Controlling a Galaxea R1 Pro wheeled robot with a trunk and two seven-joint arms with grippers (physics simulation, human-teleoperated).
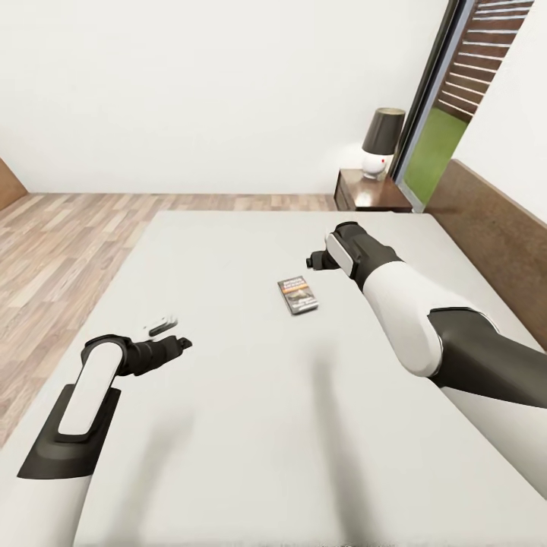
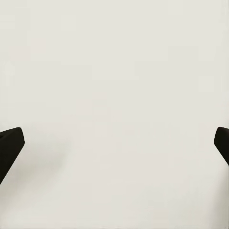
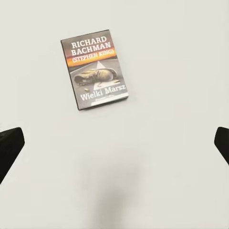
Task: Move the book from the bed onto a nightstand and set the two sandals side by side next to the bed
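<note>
Book (image 3: 94,69), thin rectangle on smooth mattress (image 1: 251,425)

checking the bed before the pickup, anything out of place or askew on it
The book, and a small white object near the left gripper: the book lies flat, face up, mid-mattress on the bed, turned slightly askew to the bed's edges. It looks undamaged.

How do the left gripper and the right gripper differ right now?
The right gripper is stretched out further over the bed, close beside the book; the left gripper hangs nearer the robot, farther from it. The right wrist view looks down on the book's cover, while the left wrist view has bare mattress between the fingers. Both are open, holding nothing.
</note>
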